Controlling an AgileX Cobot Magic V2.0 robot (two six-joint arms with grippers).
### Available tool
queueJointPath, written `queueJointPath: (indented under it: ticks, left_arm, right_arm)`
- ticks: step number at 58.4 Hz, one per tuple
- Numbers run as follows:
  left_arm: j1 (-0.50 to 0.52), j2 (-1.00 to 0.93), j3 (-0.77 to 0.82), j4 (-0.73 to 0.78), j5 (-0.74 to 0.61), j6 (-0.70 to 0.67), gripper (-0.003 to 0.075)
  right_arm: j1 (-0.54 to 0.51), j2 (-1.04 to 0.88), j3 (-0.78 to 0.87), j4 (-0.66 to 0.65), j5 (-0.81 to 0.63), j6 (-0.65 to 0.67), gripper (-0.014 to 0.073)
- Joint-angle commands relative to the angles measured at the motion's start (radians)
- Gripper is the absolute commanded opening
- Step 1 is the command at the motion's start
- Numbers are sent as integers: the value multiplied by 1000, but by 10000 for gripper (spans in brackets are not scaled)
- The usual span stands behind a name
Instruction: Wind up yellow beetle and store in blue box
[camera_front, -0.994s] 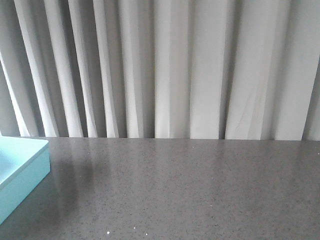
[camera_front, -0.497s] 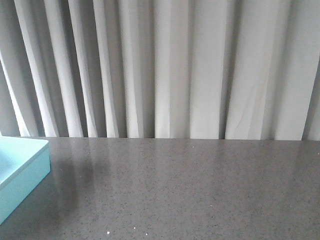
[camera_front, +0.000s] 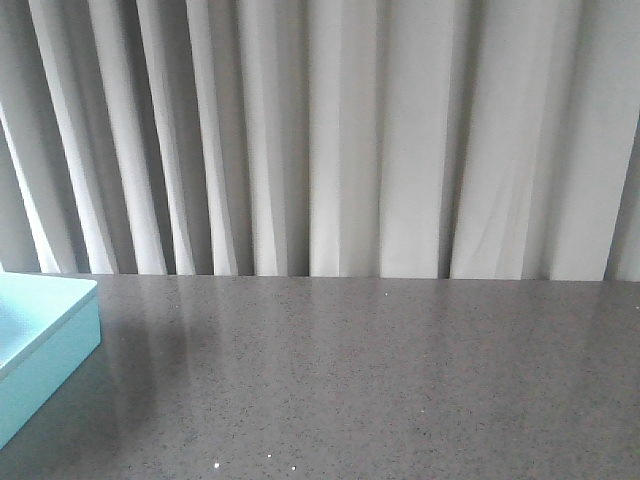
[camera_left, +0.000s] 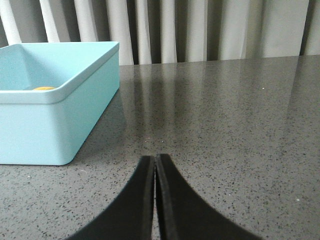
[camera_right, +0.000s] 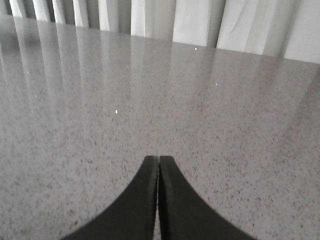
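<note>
Yellow beetle (camera_left: 44, 88) already lies inside the blue box (camera_left: 60, 107), only a sliver showing over the rim. Both the left hand (camera_left: 155, 165) and right hand (camera_right: 159, 165) are pressed together, empty, over the grey surface (camera_front: 400, 380). Judged nearly finished; best to retreat without nudging the box.

Both grippers closed, holding nothing.
Left gripper (camera_left: 155, 159) with black fingers pressed tip to tip; right gripper (camera_right: 159, 160) likewise, low and pointing forward.

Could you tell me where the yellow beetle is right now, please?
In the left wrist view, a sliver of the yellow beetle shows inside the blue box, just above its near rim; the box sits at the table's left edge in the front view.
</note>
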Motion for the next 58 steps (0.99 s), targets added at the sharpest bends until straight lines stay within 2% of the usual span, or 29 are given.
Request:
queueJointPath:
  ticks: [1, 5, 15, 29, 35, 39, 46, 51, 58]
  left_arm:
    - [-7, -15, -12, -7, -70, -10, -6]
    - [-7, -15, -12, -7, -70, -10, -6]
    - [-7, -15, -12, -7, -70, -10, -6]
    - [-7, -15, -12, -7, -70, -10, -6]
    - [-7, -15, -12, -7, -70, -10, -6]
    - [-7, -15, -12, -7, -70, -10, -6]
    - [-7, -15, -12, -7, -70, -10, -6]
    - [-7, -15, -12, -7, -70, -10, -6]
    - [-7, -15, -12, -7, -70, -10, -6]
  right_arm:
    - [-2, -40, 18, -55, -31, 29, -7]
    - [-2, -67, 42, -87, -35, 91, -7]
    - [-2, -135, 117, -217, -69, 361, -7]
    - [11, -178, 174, -551, -208, 825, -7]
    - [53, -178, 201, -718, -340, 989, -7]
    - [91, -178, 200, -817, -368, 1091, -7]
    - [166, -178, 200, -973, -407, 1180, -7]
    - [200, -178, 200, -1031, -456, 1219, -7]
    - [207, -178, 200, -1045, -527, 1209, -7]
